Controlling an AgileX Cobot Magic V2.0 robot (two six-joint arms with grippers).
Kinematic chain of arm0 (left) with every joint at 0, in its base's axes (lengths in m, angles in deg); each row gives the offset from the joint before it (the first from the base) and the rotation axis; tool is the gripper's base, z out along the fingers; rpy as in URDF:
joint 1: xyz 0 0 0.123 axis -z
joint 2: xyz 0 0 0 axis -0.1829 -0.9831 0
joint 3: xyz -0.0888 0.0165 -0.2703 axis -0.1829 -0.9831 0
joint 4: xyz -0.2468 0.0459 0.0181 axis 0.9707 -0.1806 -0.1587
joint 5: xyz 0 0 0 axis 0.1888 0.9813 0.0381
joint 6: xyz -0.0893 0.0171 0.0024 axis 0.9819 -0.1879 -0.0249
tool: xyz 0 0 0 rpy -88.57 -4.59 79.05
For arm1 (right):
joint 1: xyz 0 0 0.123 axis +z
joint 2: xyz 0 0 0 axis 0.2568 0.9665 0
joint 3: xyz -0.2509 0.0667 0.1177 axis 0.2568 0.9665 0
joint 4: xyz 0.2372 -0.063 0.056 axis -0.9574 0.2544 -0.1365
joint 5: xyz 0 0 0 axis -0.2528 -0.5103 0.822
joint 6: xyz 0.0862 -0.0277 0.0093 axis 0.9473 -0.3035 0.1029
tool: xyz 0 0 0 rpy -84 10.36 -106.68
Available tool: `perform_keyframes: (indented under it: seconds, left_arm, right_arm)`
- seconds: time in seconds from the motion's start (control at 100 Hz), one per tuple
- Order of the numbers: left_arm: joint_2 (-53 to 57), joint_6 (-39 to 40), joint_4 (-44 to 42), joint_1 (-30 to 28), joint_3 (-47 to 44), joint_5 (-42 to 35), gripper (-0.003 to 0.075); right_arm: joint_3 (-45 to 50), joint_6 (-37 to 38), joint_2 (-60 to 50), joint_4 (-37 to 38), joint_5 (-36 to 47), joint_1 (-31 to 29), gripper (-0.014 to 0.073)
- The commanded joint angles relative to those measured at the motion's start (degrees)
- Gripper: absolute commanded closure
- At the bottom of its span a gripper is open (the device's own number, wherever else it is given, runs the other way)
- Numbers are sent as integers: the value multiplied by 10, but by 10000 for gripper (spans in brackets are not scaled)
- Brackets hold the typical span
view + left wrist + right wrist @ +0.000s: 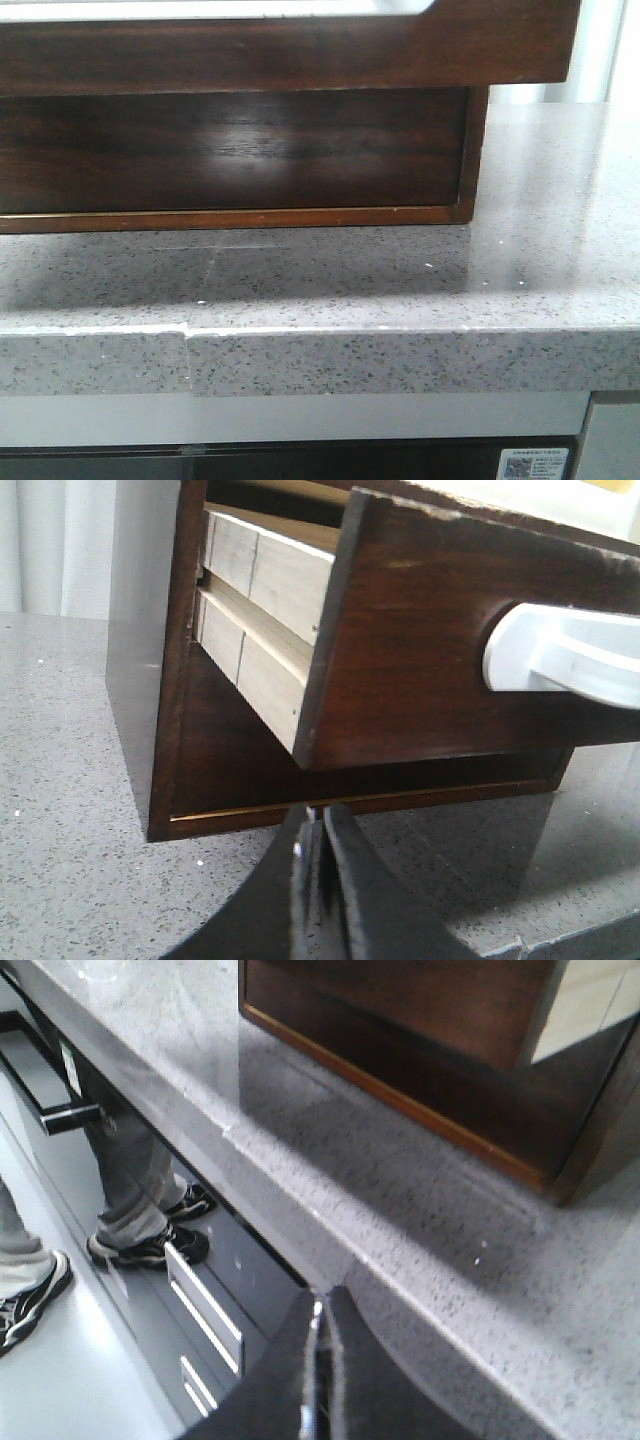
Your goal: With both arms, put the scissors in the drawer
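Drawer [440, 640] stands pulled out of cabinet [150, 730], front overhanging countertop [400, 290]. Its long axis runs across the pull direction, front facing the robot. Scissors not in any view; location and heading can't be told. L gripper [318, 880] and R gripper [322, 1370]: fingers pressed together, holding nothing. Next step, as judged: find scissors first, grip at handles, and lower in from above.

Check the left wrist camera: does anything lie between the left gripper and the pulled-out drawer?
Nothing does. In the left wrist view, only bare speckled countertop separates the left gripper from the cabinet beneath the drawer. No scissors show.
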Motion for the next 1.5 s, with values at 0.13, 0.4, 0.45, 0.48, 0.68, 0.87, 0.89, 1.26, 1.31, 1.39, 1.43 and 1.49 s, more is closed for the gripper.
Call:
perform_keyframes:
  seconds: [0.13,0.4,0.45,0.48,0.68,0.87,0.89,1.26,1.31,1.39,1.43,1.49]
  left_arm:
    - [-7,4,5,5,15,-45,742]
    - [-7,4,4,5,15,-45,742]
    - [-7,4,4,5,15,-45,742]
    - [-7,4,4,5,14,-46,742]
    - [-7,4,9,-5,-10,-47,742]
    - [-7,4,69,-78,-30,-22,742]
    - [-7,4,69,-88,-30,-22,742]
    - [10,-2,26,-221,-30,3,742]
    - [32,-2,26,-233,-30,23,742]
    - [44,-2,27,-250,-30,31,742]
    - [45,-3,27,-255,-30,32,742]
    - [46,-30,27,-262,-30,36,742]
  right_arm:
    - [-14,1,3,-8,25,2,643]
    - [-14,1,3,-8,25,2,643]
    - [-14,1,3,-8,25,2,643]
    - [-14,1,3,-8,25,2,643]
    - [-14,1,3,-8,25,2,643]
    - [-14,1,3,-8,25,2,643]
    - [-14,1,3,-8,25,2,643]
    - [-14,1,3,-8,25,2,643]
    - [-14,1,3,-8,25,2,643]
    - [-14,1,3,-8,25,2,643]
    - [-14,1,3,-8,24,2,643]
    - [-14,1,4,-8,24,2,643]
